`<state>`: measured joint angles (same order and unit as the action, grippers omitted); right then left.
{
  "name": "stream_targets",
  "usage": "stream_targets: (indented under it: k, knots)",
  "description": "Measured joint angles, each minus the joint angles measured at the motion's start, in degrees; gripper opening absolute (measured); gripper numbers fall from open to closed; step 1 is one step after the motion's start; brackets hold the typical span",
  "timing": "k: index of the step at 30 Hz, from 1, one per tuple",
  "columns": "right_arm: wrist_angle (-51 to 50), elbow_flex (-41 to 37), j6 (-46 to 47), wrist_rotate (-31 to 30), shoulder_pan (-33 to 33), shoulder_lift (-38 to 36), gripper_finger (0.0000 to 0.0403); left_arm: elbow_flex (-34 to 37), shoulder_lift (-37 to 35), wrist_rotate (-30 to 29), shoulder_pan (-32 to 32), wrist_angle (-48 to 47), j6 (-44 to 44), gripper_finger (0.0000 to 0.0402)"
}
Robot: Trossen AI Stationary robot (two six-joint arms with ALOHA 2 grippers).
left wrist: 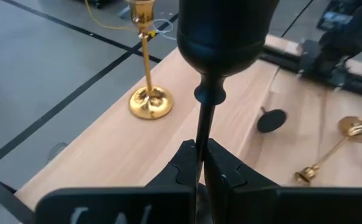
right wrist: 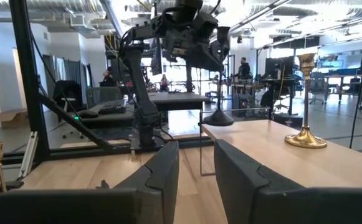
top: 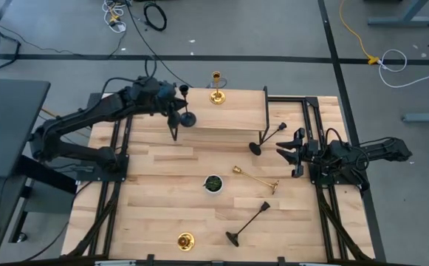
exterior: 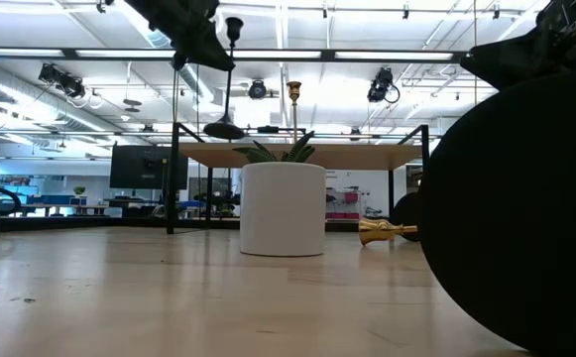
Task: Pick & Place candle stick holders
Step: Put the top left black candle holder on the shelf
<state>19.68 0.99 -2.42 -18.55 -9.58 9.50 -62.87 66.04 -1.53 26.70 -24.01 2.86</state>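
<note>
My left gripper (top: pixel 176 106) is shut on a black candle stick holder (top: pixel 186 105), upright over the left part of a raised wooden shelf (top: pixel 229 114). Its round base (exterior: pixel 225 129) hangs a little above the shelf top. A gold holder (top: pixel 215 89) stands on its base at the shelf's far edge. On the table lie a black holder (top: pixel 268 138) by the shelf's right end, a gold one (top: pixel 255 177) and another black one (top: pixel 247 224). A gold holder (top: pixel 185 240) stands near the front edge. My right gripper (top: pixel 282 148) waits open at the right, holding nothing. My left gripper pinches the black holder's thin stem (left wrist: pixel 204 134) between its two fingers, in the upper part below the top cup (left wrist: pixel 224 31). The fingers come from the table's left, slanting slightly down, and lie across the stem. The holder stands upright, its base lifted clear of the shelf.
A small white bowl with a green plant (top: pixel 213 183) sits mid-table. The shelf stands on thin black legs (top: pixel 261 140). Black frame rails (top: pixel 118 148) run along both table sides. Bare shelf top (right wrist: pixel 274 149) lies between the held holder and the gold one.
</note>
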Motion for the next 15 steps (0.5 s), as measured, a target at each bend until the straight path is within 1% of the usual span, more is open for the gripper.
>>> stream_targets:
  k: [5,15]
  knots:
    - [-0.01,0.0,0.0,0.0,0.01,0.0,0.0103,-0.02,0.87,-1.75,0.08,0.32,-0.6,0.001]
    - [-0.13,0.0,0.09,0.02,0.0,0.02,0.0103,0.03,2.85,-2.31,0.0,0.73,-0.77,0.001]
